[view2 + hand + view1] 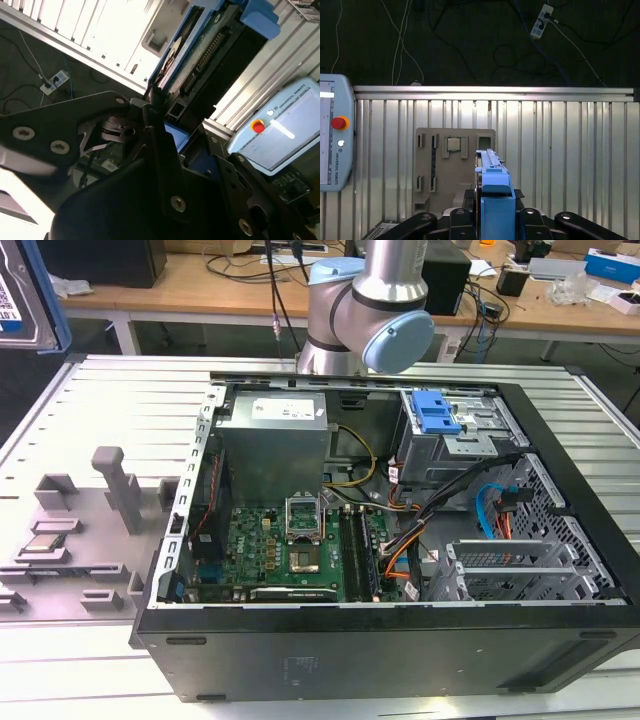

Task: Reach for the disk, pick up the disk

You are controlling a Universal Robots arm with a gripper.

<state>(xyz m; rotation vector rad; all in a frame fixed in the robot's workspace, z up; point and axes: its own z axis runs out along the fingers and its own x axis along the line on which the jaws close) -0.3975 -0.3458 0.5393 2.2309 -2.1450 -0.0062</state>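
Within the grip of the claw, the disk stands edge-on.

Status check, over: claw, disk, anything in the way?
Claw shut on the disk at its blue bracket. Disk held edge-on, off the ribbed table. Grey fixture tray beyond, apart from it; no obstruction seen.

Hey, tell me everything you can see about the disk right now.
The disk is a flat drive, metal by its look, with a bright blue plastic bracket along its edges. The gripper is shut on it from both sides, holding it edge-on over the ribbed table in the first wrist view. The second wrist view shows a green board and a row of connector pins. In the exterior view it sits in the upper left corner, label showing, away from the open case.
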